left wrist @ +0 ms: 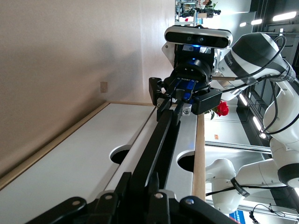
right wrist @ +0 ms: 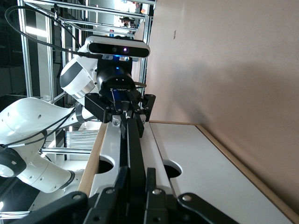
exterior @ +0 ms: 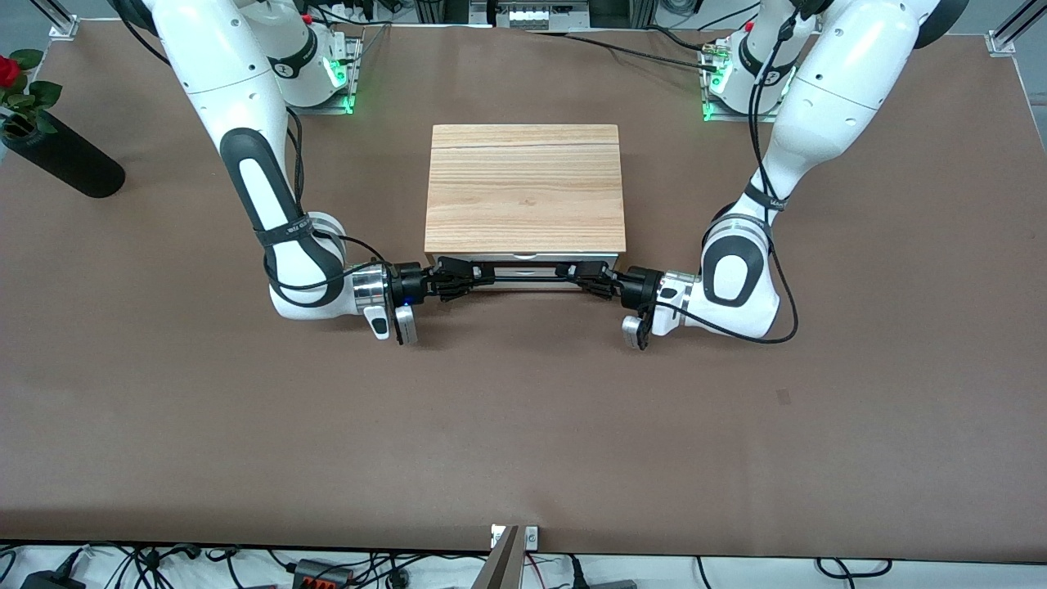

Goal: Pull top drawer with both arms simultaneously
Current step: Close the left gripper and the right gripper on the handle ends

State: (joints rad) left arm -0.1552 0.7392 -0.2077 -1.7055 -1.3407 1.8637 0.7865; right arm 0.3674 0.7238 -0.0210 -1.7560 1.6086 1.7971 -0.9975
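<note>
The light-wood cabinet (exterior: pixel 523 184) stands mid-table. The top drawer (exterior: pixel 523 257) shows only as a thin white front strip under the top board, about flush with it. Its black bar handle (exterior: pixel 523 279) runs along the front. My right gripper (exterior: pixel 460 281) is shut on the handle's end toward the right arm. My left gripper (exterior: pixel 586 276) is shut on the end toward the left arm. In the left wrist view my left gripper (left wrist: pixel 141 175) clamps the handle (left wrist: pixel 161 135) beside the drawer front (left wrist: pixel 189 140). In the right wrist view my right gripper (right wrist: pixel 137 170) clamps the handle (right wrist: pixel 133 140).
A second white panel (left wrist: pixel 70 158) lies below the top drawer front. A black vase (exterior: pixel 61 155) with a red rose (exterior: pixel 8 69) lies at the right arm's end of the table. Brown table (exterior: pixel 523 425) spreads nearer to the camera than the cabinet.
</note>
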